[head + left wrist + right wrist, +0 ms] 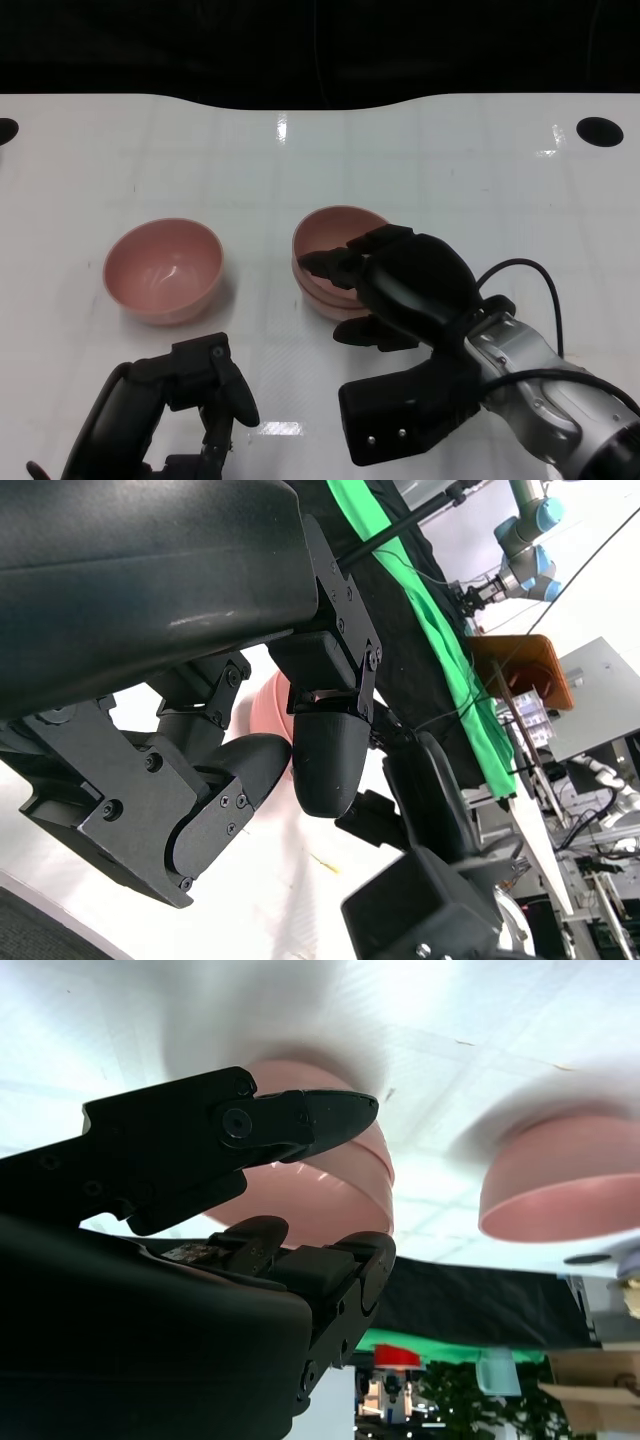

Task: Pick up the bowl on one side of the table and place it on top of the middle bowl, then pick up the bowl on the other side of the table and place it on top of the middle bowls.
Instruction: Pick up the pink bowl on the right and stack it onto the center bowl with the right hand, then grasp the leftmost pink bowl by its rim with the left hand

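Note:
Two pink bowls sit nested as a stack (pixel 335 232) at the table's middle. A single pink bowl (pixel 163 268) stands upright to its left. My right hand (pixel 400 285) is at the near right side of the stack, with its fingers (pixel 325 262) spread over the rim and one lower finger beside the base. In the right wrist view the stack (pixel 345 1175) shows in the gap between the spread fingers (pixel 300 1120), with the single bowl (pixel 565 1185) further off. My left hand (pixel 195 385) hangs low in front of the single bowl, holding nothing. Part of a pink bowl (pixel 268 705) shows past the left hand (pixel 250 760).
The white table (pixel 450 170) has a dark round hole at the far right (pixel 600 131) and another at the far left edge (pixel 5 130). A black cable (pixel 530 270) loops off my right wrist. Beyond the far edge it is dark.

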You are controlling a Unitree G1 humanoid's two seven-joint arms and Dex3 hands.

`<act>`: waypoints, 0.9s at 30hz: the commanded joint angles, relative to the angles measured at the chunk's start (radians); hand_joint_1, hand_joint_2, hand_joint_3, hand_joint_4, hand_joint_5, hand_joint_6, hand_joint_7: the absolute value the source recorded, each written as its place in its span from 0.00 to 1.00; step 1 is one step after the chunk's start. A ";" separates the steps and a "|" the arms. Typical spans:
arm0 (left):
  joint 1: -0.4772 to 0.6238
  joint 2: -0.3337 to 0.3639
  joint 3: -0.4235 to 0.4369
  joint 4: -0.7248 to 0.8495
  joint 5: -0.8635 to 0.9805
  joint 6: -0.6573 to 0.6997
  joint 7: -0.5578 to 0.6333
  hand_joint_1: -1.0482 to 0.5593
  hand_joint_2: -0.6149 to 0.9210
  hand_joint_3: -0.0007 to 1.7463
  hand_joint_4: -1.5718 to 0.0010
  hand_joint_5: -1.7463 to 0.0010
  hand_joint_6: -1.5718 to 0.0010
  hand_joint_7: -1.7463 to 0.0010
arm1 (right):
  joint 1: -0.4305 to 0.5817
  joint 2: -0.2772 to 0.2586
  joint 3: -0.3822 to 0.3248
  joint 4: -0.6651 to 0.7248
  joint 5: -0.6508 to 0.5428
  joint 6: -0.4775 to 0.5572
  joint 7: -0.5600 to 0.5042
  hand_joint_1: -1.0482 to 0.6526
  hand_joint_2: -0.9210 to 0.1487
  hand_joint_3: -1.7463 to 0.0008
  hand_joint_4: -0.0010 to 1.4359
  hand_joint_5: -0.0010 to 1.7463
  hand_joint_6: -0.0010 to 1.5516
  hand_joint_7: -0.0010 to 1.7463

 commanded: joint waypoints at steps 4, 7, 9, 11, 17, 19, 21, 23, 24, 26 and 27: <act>0.000 0.012 0.002 -0.010 0.006 0.011 0.010 0.58 0.61 0.87 0.47 0.01 0.48 0.13 | 0.086 -0.050 -0.060 -0.159 0.041 0.011 0.040 0.23 0.00 0.82 0.20 0.15 0.23 0.00; -0.003 0.013 0.003 0.000 0.001 -0.006 0.008 0.58 0.61 0.87 0.47 0.01 0.48 0.13 | 0.132 -0.065 -0.095 -0.240 0.079 0.010 0.074 0.23 0.00 0.82 0.18 0.16 0.22 0.00; -0.007 0.013 0.004 0.007 -0.001 -0.014 0.007 0.58 0.61 0.87 0.47 0.01 0.47 0.13 | 0.156 -0.076 -0.114 -0.282 0.101 0.009 0.102 0.24 0.00 0.84 0.16 0.17 0.20 0.00; -0.008 0.014 0.005 0.010 0.002 -0.016 0.009 0.58 0.61 0.87 0.47 0.01 0.47 0.13 | 0.176 -0.091 -0.131 -0.323 0.129 0.008 0.146 0.24 0.00 0.89 0.09 0.25 0.18 0.00; -0.019 0.013 0.008 0.036 0.001 -0.050 0.011 0.58 0.61 0.87 0.47 0.01 0.47 0.13 | 0.255 -0.133 -0.202 -0.393 0.249 -0.075 0.188 0.31 0.03 0.97 0.02 0.39 0.18 0.01; -0.022 0.012 0.009 0.039 0.006 -0.052 0.015 0.58 0.61 0.87 0.47 0.01 0.47 0.13 | 0.280 -0.149 -0.228 -0.396 0.277 -0.129 0.168 0.33 0.02 0.98 0.05 0.42 0.20 0.02; -0.022 0.012 0.010 0.036 0.011 -0.046 0.019 0.57 0.61 0.87 0.47 0.02 0.47 0.13 | 0.299 -0.161 -0.254 -0.391 0.301 -0.182 0.155 0.35 0.01 0.99 0.06 0.44 0.22 0.03; -0.019 0.011 0.009 0.031 0.003 -0.037 0.016 0.57 0.61 0.87 0.48 0.02 0.48 0.13 | 0.321 -0.173 -0.279 -0.389 0.316 -0.222 0.142 0.36 0.00 0.99 0.09 0.46 0.27 0.05; -0.017 0.010 0.010 0.028 -0.003 -0.033 0.013 0.57 0.62 0.86 0.48 0.03 0.48 0.13 | 0.329 -0.176 -0.287 -0.389 0.321 -0.234 0.139 0.36 0.00 0.99 0.11 0.47 0.29 0.06; -0.015 0.012 0.011 0.027 -0.004 -0.031 0.012 0.57 0.62 0.85 0.49 0.03 0.49 0.13 | 0.348 -0.182 -0.304 -0.389 0.331 -0.261 0.136 0.37 0.00 0.98 0.14 0.48 0.32 0.08; -0.014 0.013 0.012 0.028 -0.002 -0.034 0.013 0.57 0.63 0.85 0.49 0.03 0.49 0.13 | 0.357 -0.184 -0.310 -0.389 0.336 -0.273 0.135 0.37 0.00 0.98 0.15 0.49 0.34 0.08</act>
